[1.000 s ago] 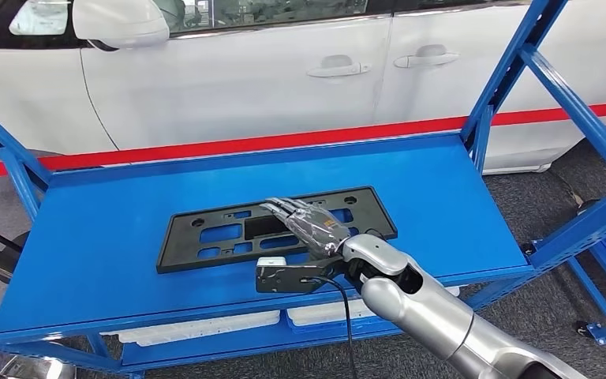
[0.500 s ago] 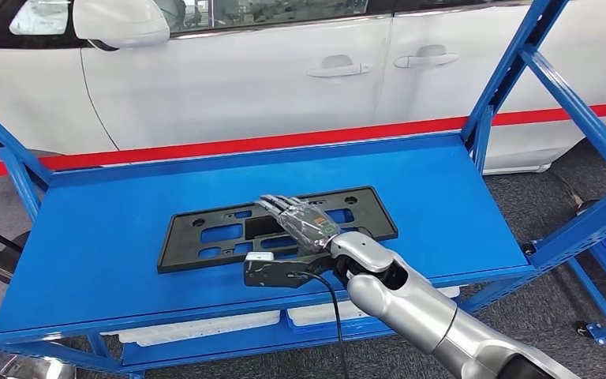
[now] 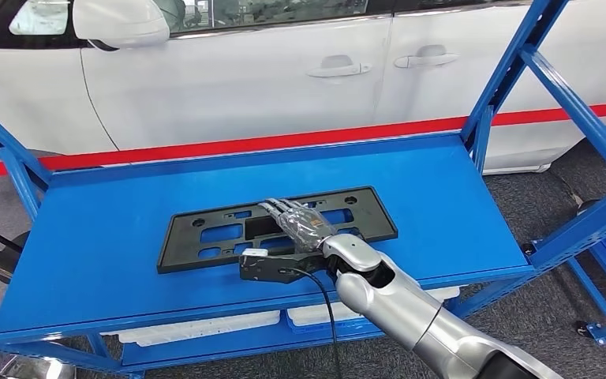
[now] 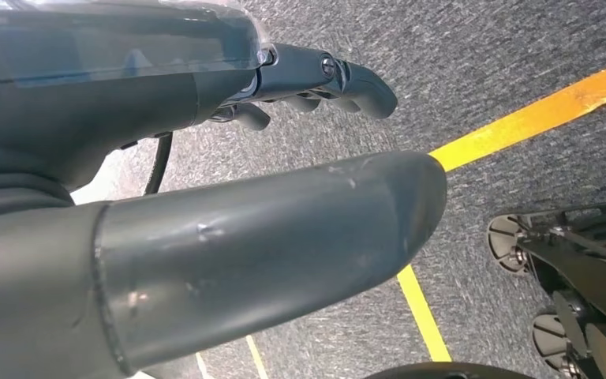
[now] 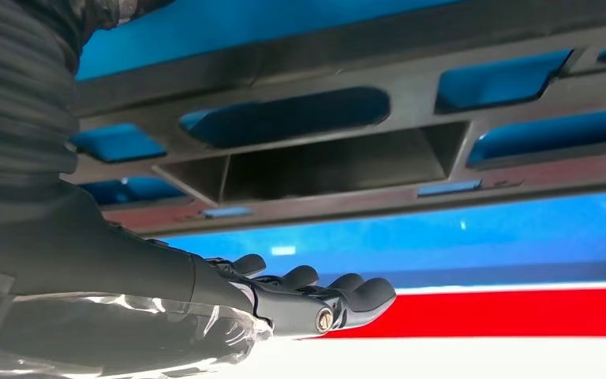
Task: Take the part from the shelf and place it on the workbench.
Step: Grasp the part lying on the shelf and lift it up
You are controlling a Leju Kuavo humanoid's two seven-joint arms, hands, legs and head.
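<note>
The part (image 3: 205, 233) is a flat black plastic plate with several cut-outs, lying on the blue shelf (image 3: 87, 237) near its front middle. My right hand (image 3: 300, 223) reaches over the part's middle with its fingers stretched out flat and holds nothing. In the right wrist view the part (image 5: 323, 170) lies close past the straight fingers of my right hand (image 5: 300, 296), with a gap between them. My left hand (image 4: 268, 213) hangs over grey floor, thumb out, nothing in it.
Blue uprights (image 3: 513, 71) frame the shelf at the right and the left (image 3: 4, 150). A white car (image 3: 284, 71) stands close behind. White trays (image 3: 197, 325) sit on the lower level. A yellow floor line (image 4: 521, 118) and a cart's wheels (image 4: 513, 237) lie below my left hand.
My right arm has shifted left and slightly forward, bringing the hand lower over the part's middle. The part has not moved.
</note>
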